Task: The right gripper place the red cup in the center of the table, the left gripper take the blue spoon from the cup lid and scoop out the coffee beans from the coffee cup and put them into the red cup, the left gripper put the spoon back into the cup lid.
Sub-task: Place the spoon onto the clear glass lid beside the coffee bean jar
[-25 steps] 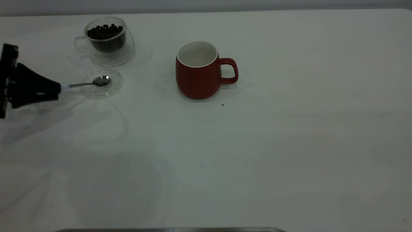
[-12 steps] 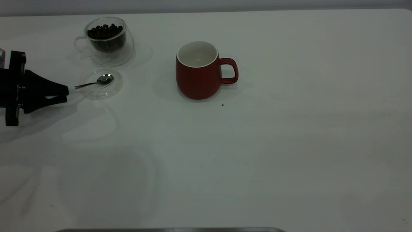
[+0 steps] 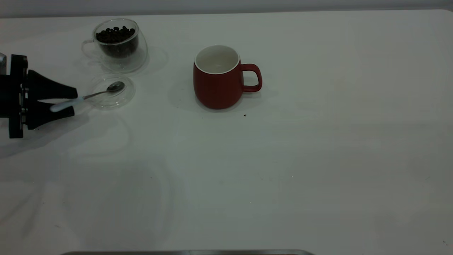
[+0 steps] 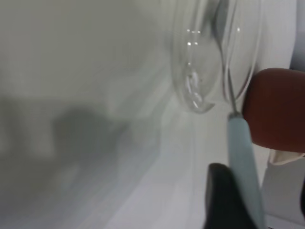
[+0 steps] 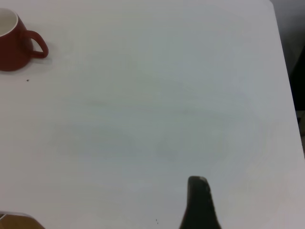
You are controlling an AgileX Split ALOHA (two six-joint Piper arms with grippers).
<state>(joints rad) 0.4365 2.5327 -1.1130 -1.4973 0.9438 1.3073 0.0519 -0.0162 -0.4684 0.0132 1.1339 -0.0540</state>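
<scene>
Your left gripper (image 3: 72,102) sits at the table's (image 3: 318,159) 9 o'clock edge, jaws parted around the spoon (image 3: 88,95) handle, seemingly not clamping it. The spoon bowl rests in the lid (image 3: 111,91). The red cup (image 3: 217,79) stands upright near centre, at the lid's 3 o'clock.

Matt red cup (image 3: 216,88), clear glass coffee cup (image 3: 118,46), shiny metal-bowled blue spoon (image 3: 88,95), matt white table (image 3: 300,159)
</scene>
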